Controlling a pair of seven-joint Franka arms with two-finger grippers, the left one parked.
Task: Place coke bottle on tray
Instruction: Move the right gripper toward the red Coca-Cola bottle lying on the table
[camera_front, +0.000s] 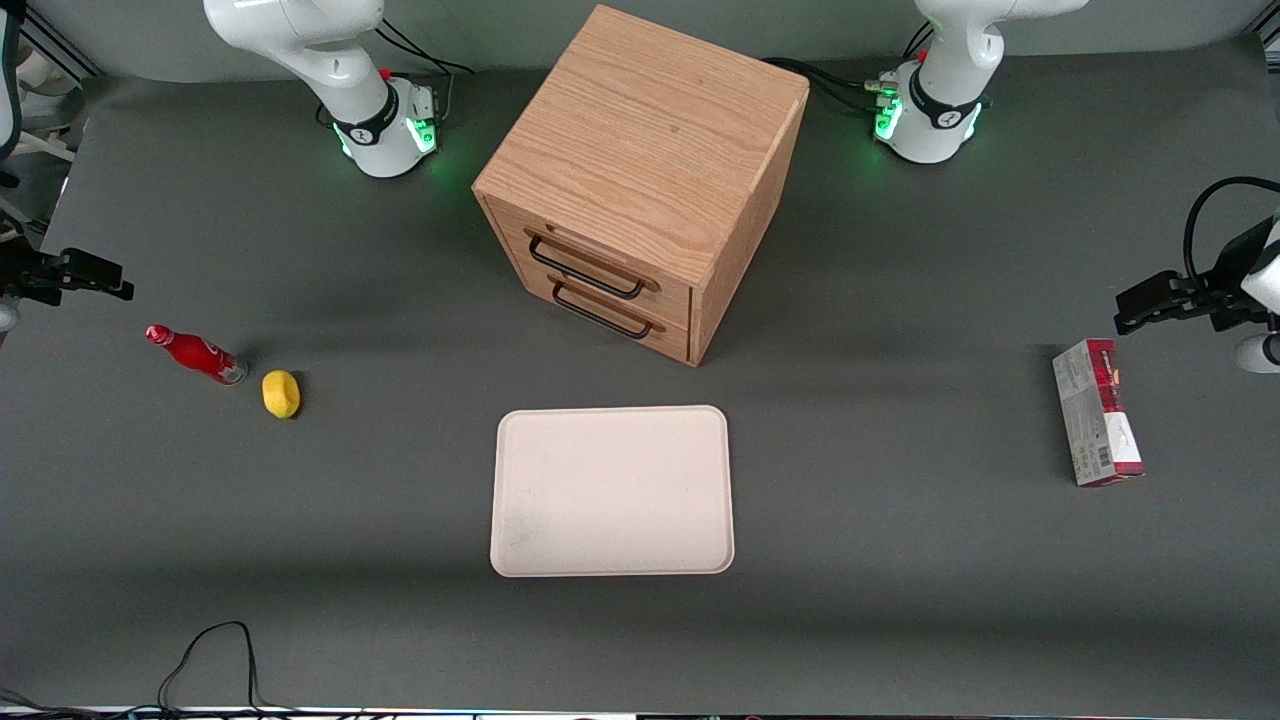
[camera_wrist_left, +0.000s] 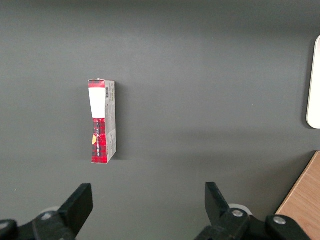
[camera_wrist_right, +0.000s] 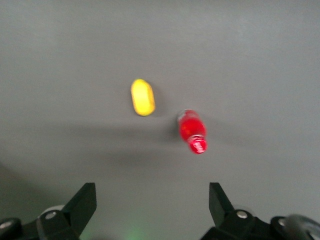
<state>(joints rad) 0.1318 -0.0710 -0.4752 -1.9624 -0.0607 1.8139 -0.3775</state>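
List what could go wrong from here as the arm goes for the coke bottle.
1. The coke bottle lies on its side; a pincer finger brushing it may send it rolling.
2. The yellow lemon-like object sits just beside the bottle, so the open pincer, high above both, might knock or catch it.
3. The tray lies well toward the table's middle; a weak grip could drop the glossy bottle on the way.
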